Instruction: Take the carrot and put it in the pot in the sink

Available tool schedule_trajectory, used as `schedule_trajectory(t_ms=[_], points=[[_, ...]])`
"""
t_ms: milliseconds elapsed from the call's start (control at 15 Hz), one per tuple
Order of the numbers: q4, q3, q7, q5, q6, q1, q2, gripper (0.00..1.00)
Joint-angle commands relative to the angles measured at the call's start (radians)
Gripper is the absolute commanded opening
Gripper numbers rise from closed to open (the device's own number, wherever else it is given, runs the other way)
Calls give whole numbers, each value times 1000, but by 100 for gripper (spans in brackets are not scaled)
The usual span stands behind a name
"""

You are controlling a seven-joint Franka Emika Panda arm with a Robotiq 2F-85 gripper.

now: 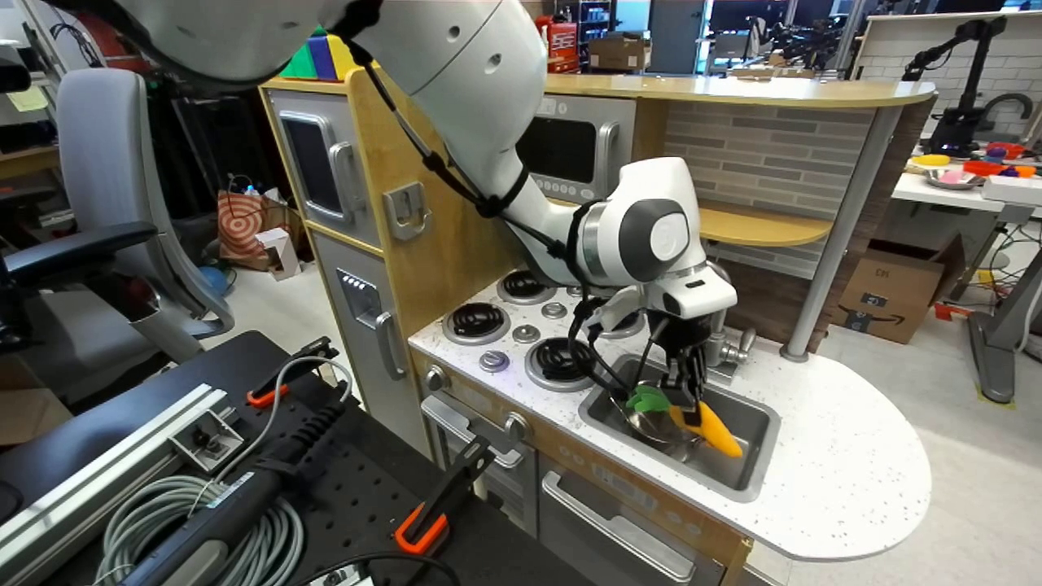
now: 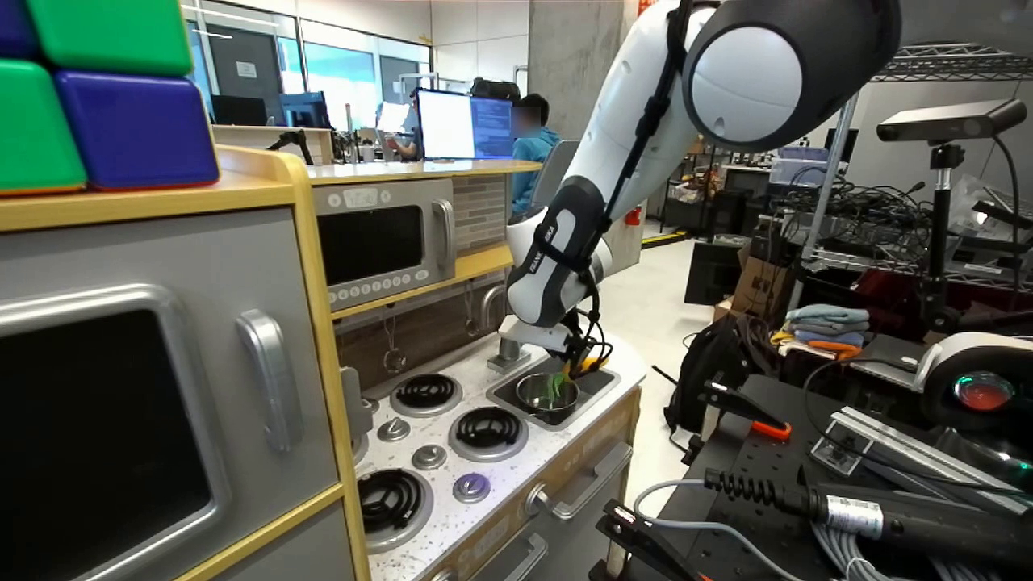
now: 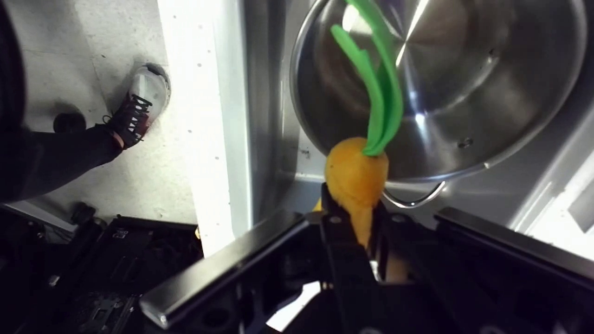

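The gripper (image 3: 356, 211) is clamped on the orange body of the carrot (image 3: 356, 169), one finger to each side — the toy takes up the whole gap. The carrot's green leaves (image 3: 387, 106) extend over the pot (image 3: 445, 134); in an exterior view its tapered end projects past the fingers, over the sink (image 1: 753, 470). Whether the leaf tips dip below the pot's rim cannot be determined.

The pot, shiny steel, stands upright in the sink; a loop handle (image 3: 410, 204) shows on its outside, near the carrot. The sink is a grey rectangular basin let into a white speckled countertop (image 1: 855, 464), with a faucet (image 2: 510, 353) at its edge.

Beside it are black coil burners (image 1: 562, 358), with grey knobs (image 1: 494, 360) among them.

Farther out — a microwave (image 1: 562, 150) above the burners, a black perforated bench (image 1: 374, 480) bearing coiled grey cable (image 1: 134, 509), and, on the floor, a person's shoe (image 3: 151, 90).
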Motion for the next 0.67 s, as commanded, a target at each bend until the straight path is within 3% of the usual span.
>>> schedule_trajectory(t_ms=[0, 133, 200, 267, 400, 600], points=[[-11, 35, 28, -5, 63, -20, -24, 37], [-8, 50, 28, 3, 89, -22, -26, 43], [-7, 55, 31, 4, 108, -19, -26, 12], [-7, 64, 29, 7, 114, -21, -29, 55], [-14, 81, 24, 16, 133, -23, -38, 64], [-69, 109, -16, 13, 119, -20, -100, 85]])
